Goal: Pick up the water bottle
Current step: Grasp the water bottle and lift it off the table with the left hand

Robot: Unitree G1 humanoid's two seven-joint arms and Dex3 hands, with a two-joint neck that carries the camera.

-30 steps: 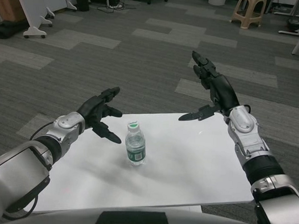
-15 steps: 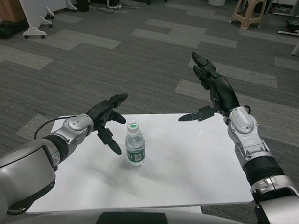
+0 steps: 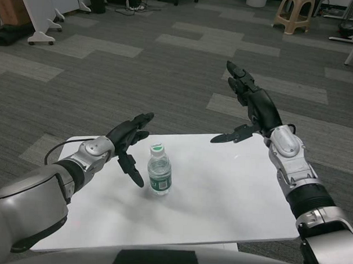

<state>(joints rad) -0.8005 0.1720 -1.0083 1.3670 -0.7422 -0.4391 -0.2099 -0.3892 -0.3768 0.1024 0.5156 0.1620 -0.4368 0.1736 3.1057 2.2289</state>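
Clear plastic, green-capped, the water bottle (image 3: 159, 170) stands upright near the white table (image 3: 232, 197)'s middle, so I bring my spread, empty left hand (image 3: 128, 143) close to its left side, my empty right hand (image 3: 250, 108) waiting aloft.

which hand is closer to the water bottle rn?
Left. The left hand is open right beside the water bottle, on its left, fingers not touching it. The right hand is open, raised over the table's far right corner, well away.
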